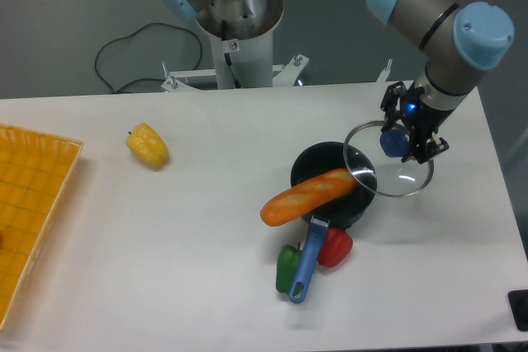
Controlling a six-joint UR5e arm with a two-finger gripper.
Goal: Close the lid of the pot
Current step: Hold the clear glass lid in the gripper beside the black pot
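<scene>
Gripper point(403, 133) is clamped on the blue knob of the lid point(394, 177), holding the glass disc tilted near the worktop's right edge, its left rim overlapping the right side of the pot point(328, 164). The lid is lifted and carried but not yet centred or lowered. A long orange bread roll point(308, 196) sticks out over the pot's rim, so the lid may not seat flat. Red and green peppers point(312, 256) lie beside the pot's blue handle point(308, 263).
</scene>
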